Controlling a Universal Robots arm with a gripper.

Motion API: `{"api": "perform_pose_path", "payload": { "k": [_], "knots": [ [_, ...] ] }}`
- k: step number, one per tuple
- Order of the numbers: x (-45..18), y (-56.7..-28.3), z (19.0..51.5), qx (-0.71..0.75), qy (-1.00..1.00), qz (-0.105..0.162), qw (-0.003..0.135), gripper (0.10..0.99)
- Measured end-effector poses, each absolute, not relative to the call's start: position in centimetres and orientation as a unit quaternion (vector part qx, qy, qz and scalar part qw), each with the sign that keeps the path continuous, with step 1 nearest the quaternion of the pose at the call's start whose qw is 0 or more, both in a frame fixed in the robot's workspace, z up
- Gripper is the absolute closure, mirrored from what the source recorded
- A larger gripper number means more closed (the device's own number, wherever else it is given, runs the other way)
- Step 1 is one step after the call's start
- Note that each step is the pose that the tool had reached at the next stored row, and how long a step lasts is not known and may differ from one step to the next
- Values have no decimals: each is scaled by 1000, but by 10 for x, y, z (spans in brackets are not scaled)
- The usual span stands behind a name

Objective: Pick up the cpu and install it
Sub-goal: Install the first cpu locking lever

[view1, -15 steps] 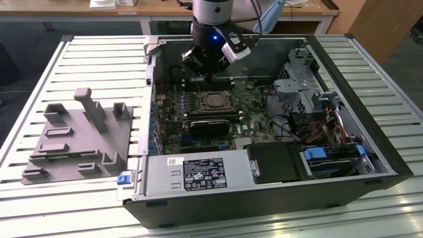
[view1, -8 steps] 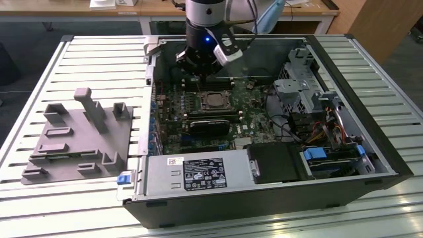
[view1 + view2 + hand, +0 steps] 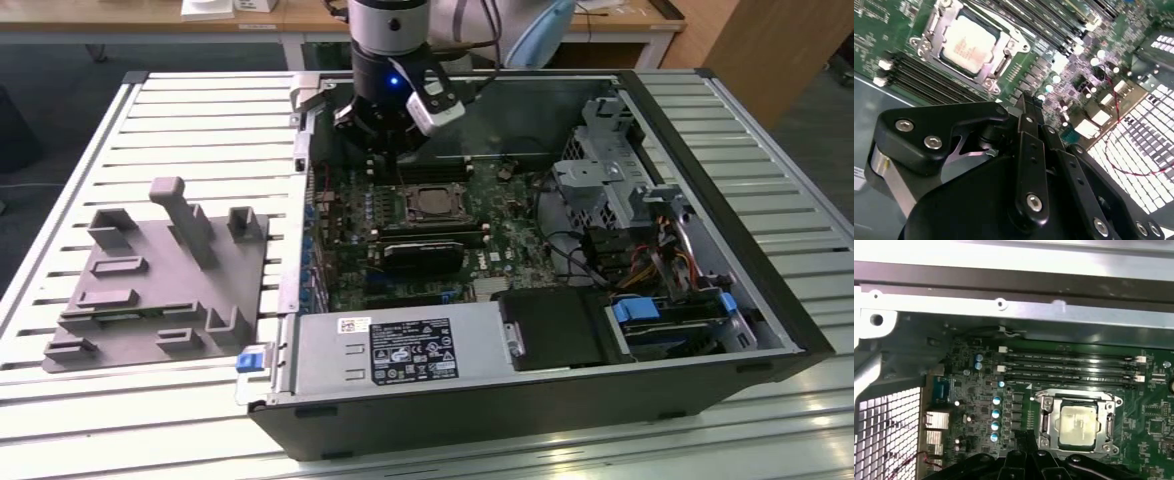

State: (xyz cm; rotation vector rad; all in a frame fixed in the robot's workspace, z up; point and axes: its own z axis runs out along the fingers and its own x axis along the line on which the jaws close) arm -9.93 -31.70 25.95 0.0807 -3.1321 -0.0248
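The cpu [image 3: 430,203] lies flat in the metal-framed socket [image 3: 404,190] on the green motherboard, inside the open computer case. Its pale silver top shows in both wrist views [image 3: 970,44] [image 3: 1080,426]. My gripper [image 3: 386,163] hangs above the board, just beyond the socket toward the case's far wall. Its black fingers [image 3: 1026,125] come together at the tips, shut with nothing between them [image 3: 1024,439]. It is apart from the cpu and does not touch it.
A grey moulded tray [image 3: 154,290] sits on the slatted table at the exterior view's left. Memory slots [image 3: 1069,365] run beside the socket and a black card [image 3: 420,252] lies on its near side. The power supply [image 3: 400,350] and drive cage [image 3: 601,170] crowd the case.
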Motion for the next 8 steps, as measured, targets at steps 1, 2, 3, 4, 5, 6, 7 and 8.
{"api": "perform_pose_path", "payload": {
  "k": [1,2,3,4,5,6,7,8],
  "knots": [
    [-101,-316,259,26,-1000,-8,4,980],
    [-101,-315,259,26,-1000,-8,4,980],
    [-102,-314,259,26,-1000,-8,4,980],
    [-103,-312,259,26,-1000,-8,4,980],
    [-104,-311,259,26,-1000,-8,4,980],
    [-104,-309,258,26,-1000,-8,4,980],
    [-104,-307,258,26,-1000,-8,4,980],
    [-104,-304,258,26,-1000,-8,4,980]
  ]
}}
